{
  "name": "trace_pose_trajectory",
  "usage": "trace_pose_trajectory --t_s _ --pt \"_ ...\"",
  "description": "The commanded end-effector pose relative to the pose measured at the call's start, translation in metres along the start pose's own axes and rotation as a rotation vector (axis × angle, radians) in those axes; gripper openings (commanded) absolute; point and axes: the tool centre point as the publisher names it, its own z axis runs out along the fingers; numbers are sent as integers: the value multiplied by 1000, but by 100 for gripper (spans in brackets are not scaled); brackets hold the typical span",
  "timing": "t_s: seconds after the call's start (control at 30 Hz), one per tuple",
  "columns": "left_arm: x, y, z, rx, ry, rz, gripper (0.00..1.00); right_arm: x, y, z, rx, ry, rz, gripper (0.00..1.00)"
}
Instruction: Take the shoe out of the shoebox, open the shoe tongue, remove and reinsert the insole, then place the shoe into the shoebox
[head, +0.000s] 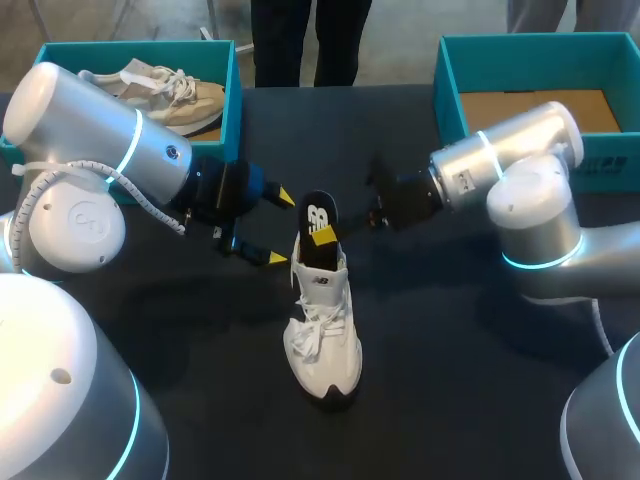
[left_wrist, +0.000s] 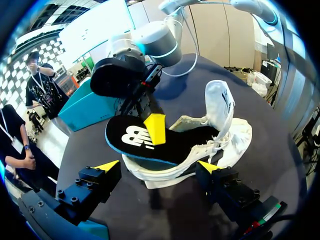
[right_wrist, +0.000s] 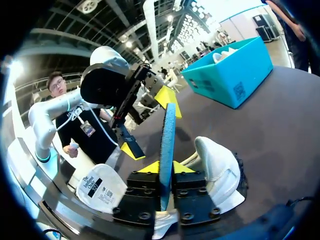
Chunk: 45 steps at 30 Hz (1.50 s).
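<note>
The black insole (head: 316, 222) is clamped edgewise by the right gripper (right_wrist: 166, 168), with its lower end tucked into the white shoe (head: 325, 330). The shoe is set on the worktop (head: 450, 380) just ahead of the left gripper (left_wrist: 157, 166), which is spread wide apart with nothing grasped.
</note>
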Motion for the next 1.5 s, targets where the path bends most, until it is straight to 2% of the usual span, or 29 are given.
trace_pose_trajectory --t_s 0.03,0.63,0.87,0.9,0.93,1.0,1.33,1.5 --pt "0 -1 0 -5 0 0 100 -7 2 6 29 24 14 0" --pt "0 -1 0 -5 0 0 100 12 -31 23 78 70 108 0" --pt "0 -1 0 -5 0 0 100 14 -33 23 85 64 115 0" --pt "0 -1 0 -5 0 0 100 14 -31 22 82 56 108 2" --pt "0 -1 0 -5 0 0 100 14 -29 20 83 48 101 13" --pt "0 -1 0 -5 0 0 100 14 -24 18 85 34 86 21" --pt "0 -1 0 -5 0 0 100 17 -7 4 93 -19 39 33" --pt "0 -1 0 -5 0 0 100 9 -4 -4 80 -39 31 31"
